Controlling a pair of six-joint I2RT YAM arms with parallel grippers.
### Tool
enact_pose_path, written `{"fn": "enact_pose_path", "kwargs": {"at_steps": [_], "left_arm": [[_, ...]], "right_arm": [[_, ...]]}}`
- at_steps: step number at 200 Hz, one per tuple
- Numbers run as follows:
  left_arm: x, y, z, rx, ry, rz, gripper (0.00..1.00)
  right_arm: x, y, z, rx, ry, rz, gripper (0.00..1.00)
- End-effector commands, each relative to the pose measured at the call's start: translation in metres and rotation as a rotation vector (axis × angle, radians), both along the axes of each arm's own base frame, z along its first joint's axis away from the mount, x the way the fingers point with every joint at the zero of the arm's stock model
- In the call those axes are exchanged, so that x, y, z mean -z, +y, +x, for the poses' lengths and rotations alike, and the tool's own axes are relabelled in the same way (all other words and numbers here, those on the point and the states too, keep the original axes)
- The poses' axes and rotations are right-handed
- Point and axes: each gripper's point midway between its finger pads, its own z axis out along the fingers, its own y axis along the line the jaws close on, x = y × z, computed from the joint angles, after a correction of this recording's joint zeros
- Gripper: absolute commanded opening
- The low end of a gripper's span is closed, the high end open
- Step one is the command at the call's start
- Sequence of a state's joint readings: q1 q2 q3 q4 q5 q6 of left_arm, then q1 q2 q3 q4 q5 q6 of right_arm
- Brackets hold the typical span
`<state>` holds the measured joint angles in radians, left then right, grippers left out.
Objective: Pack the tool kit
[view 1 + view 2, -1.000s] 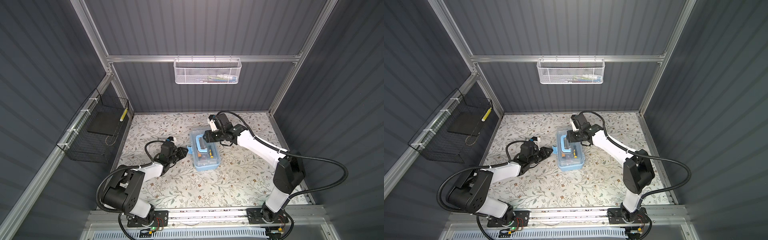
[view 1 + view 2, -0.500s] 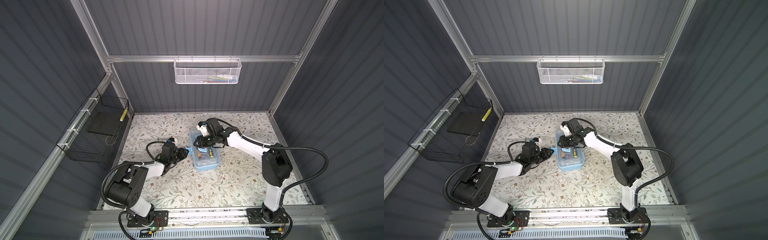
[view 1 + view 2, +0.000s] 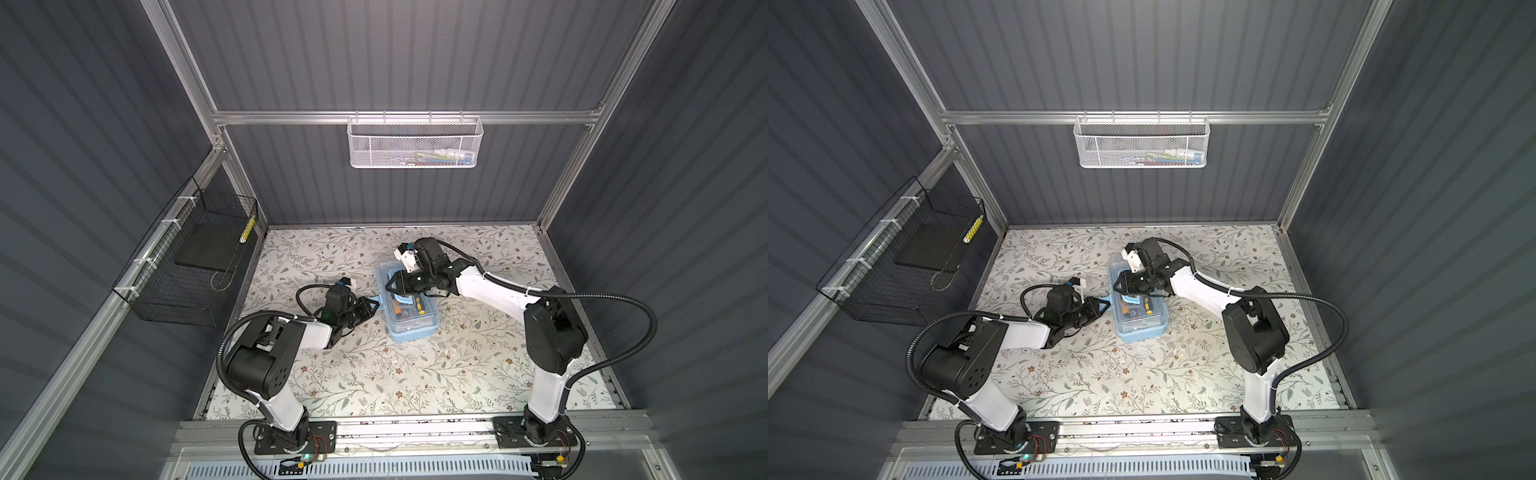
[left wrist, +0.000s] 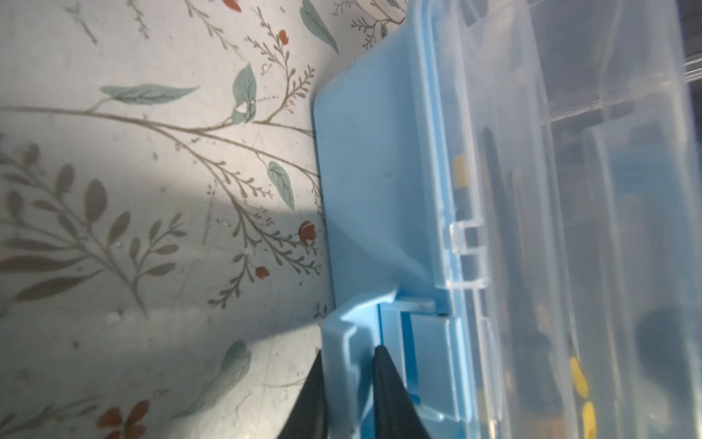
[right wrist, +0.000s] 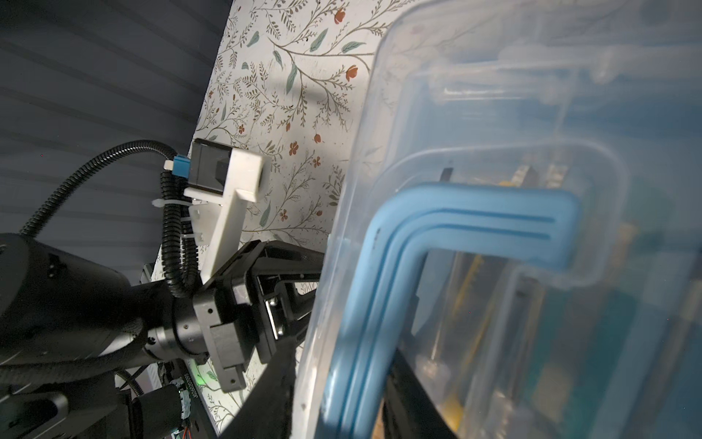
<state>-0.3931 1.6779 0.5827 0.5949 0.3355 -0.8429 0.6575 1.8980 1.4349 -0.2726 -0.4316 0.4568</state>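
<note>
Box (image 3: 413, 336) sits mid-surface (image 3: 478, 365), long sides running front to back, clear lid (image 3: 420, 319) down over it. Through the lid there are yellow-and-black tools (image 3: 411, 309), but they're smeared by the plastic and too small to tell apart. Left hand (image 4: 349, 351) is at the box's left side, clenched on the light-blue latch (image 4: 353, 334), one dark finger on each side of its lip; in both top views the fingertips show at the latch. Right hand (image 3: 390, 286) is down on the back half of the lid, over the blue handle (image 5: 475, 224). In the right wrist view its fingers flank the handle's bar and the lid rim, tips cut off and blurred, so I can't tell whether it's squeezing. On the back wall, a white basket (image 3: 411, 153), contents hard to make out through the mesh. On the left wall, a black basket (image 3: 187, 266).
</note>
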Motion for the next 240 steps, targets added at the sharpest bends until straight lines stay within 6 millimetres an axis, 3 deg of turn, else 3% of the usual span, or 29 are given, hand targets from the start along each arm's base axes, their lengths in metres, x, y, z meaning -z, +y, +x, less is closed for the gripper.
{"fn": "enact_pose_path", "kwargs": {"at_steps": [1, 126, 168, 240], "left_arm": [[-0.016, -0.005, 0.006, 0.011, -0.031, -0.039, 0.20], [-0.060, 0.003, 0.000, 0.000, -0.092, -0.034, 0.17], [-0.064, 0.003, 0.000, -0.007, -0.085, -0.042, 0.33], [-0.077, 0.003, -0.003, 0.000, -0.113, -0.065, 0.32]], "right_arm": [[0.068, -0.017, -0.043, -0.035, 0.201, -0.153, 0.40], [0.071, -0.016, -0.044, -0.035, 0.208, -0.150, 0.41], [0.071, -0.017, -0.044, -0.033, 0.208, -0.150, 0.41], [0.070, -0.016, -0.047, -0.034, 0.208, -0.149, 0.41]]}}
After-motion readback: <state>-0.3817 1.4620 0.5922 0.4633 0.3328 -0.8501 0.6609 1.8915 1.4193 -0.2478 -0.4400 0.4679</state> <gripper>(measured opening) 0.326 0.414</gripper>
